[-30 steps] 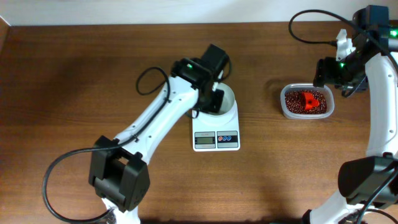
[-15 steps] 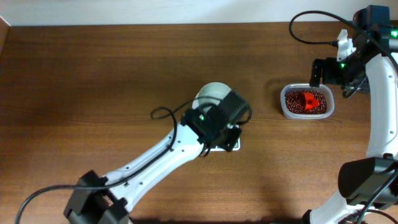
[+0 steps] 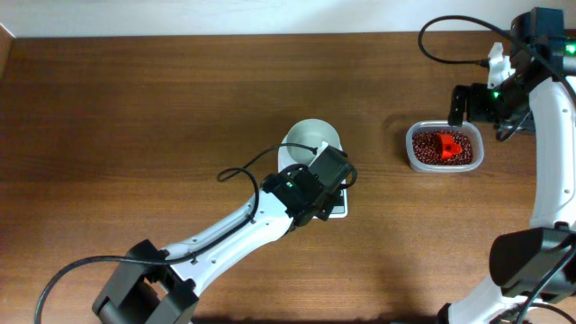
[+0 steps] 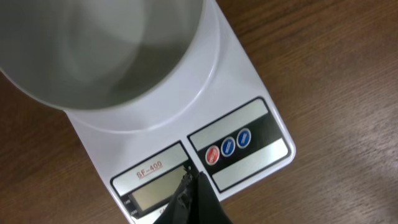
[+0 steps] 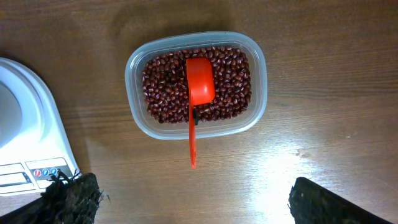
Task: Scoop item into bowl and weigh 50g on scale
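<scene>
The step in hand looks like waking or zeroing the digital kitchen scale while the white bowl on its platform is empty. The left gripper is closed with nothing held, so its joined tips serve as a single poking finger. They hang over the front edge of the scale, just at the gap between the LCD display and the panel of round buttons, with the red button nearest. To do this well, shift the tip a little toward that button, come straight down and press briefly and lightly. A sideways push could slide the scale or jog the bowl. Then check that the display shows zero; at present no digits can be read on it.

The beans lie in a clear plastic tub, apart from the scale on the right arm's side. A red scoop rests in them, bowl on its side, its handle reaching over the tub's rim. The right gripper is spread wide and empty above the tub, and the scoop's handle end lies roughly between its fingers, farther from the scale than the left gripper is
</scene>
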Tool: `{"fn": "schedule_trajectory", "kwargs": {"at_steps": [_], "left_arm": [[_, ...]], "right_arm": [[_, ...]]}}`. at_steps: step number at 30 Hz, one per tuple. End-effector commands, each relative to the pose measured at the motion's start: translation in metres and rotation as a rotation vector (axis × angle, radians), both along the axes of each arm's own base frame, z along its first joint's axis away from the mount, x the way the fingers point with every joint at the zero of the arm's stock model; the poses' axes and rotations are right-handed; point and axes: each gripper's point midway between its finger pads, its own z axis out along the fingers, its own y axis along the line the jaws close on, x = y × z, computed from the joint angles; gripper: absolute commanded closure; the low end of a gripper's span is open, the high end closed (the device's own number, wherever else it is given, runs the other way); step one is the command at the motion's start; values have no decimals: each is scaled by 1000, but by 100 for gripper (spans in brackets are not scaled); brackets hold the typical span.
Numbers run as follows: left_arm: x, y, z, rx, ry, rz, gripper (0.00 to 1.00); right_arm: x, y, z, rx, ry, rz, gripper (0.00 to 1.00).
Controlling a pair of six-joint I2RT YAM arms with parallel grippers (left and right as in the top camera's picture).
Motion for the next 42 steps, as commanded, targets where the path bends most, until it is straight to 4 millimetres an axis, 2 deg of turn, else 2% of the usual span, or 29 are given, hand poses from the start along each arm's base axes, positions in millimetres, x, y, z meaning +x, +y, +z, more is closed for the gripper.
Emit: {"fn": "schedule_trajectory", "kwargs": {"at_steps": [1,7,12,17,23,27,33,38,42], "left_arm": [[3,-2,2,-15,-19,6,100],[4,-2,2,-27,-16,28,100],[-1,2,-7,-33,8,72,100],[1,-2,-17,-90,-16,107,100],[2,-9,-28,-123,-51,96,100],[-5,-7,-41,-104,-40,79,100],[-2,-9,-51,-88,-44,61,100],[7,-20,-59,-84,-85,-1,100],[4,-21,-66,-69,-76,-11,100]], "right_arm": [[-1,-2,14,-14,-39,-8,1],[-1,-2,13,-14,-38,-8,1],[-1,-2,13,-14,-38,-8,1],[-1,-2,13,-14,-38,-8,1],[-1,-2,13,-14,-38,-8,1],[-1,-2,14,-14,-39,-8,1],[-1,-2,14,-14,-39,-8,1],[-1,-2,13,-14,-38,-8,1],[-1,-2,13,-14,-38,-8,1]]}}
